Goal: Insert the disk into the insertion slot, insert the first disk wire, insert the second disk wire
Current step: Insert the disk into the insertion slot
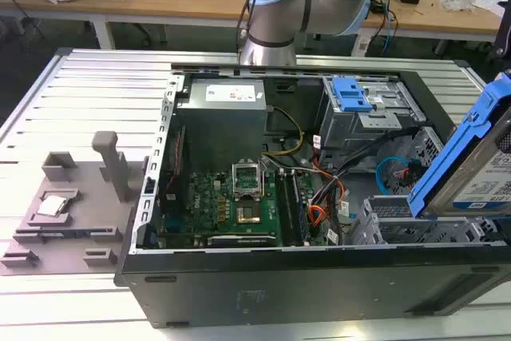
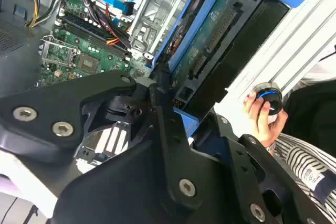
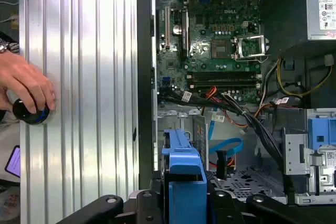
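a: where's the disk?
b: the disk (image 1: pixel 463 149) hangs tilted at about three o'clock in the exterior view. its blue carrier points up toward one o'clock and its low corner is just over the slot (image 1: pixel 391 225). i cannot tell if that corner touches the metal.
a: so it's not in yet?
b: no, most of it stands clear above the slot's top edge. in the first wrist view the carrier's handle faces the camera and the perforated slot lies beyond it.
a: and the gripper?
b: the gripper (image 3: pixel 184 196) is clamped on the disk, with black fingers (image 3: pixel 157 198) on either side of the carrier. the second wrist view shows the disk's green circuit side.
a: what's around the slot?
b: in the exterior view a blue cable (image 1: pixel 391 172) loops just at twelve o'clock of it. further that way, the taller bay (image 1: pixel 375 121) carries a blue latch (image 1: pixel 351 93). the board (image 1: pixel 231 205) lies at nine o'clock of the slot, and the power supply (image 1: pixel 223 109) is at twelve of the board. all of it sits in the open case (image 1: pixel 239 293) on a ribbed table (image 1: pixel 88 93).
a: anything outside the case?
b: a grey fixture (image 1: pixel 72 205) sits at nine o'clock on the table, and the arm (image 1: pixel 279 5) is at twelve. in the first wrist view a person's hand (image 3: pixel 26 82) rests on a black knob (image 3: pixel 31 113) on the table, well apart from the disk.
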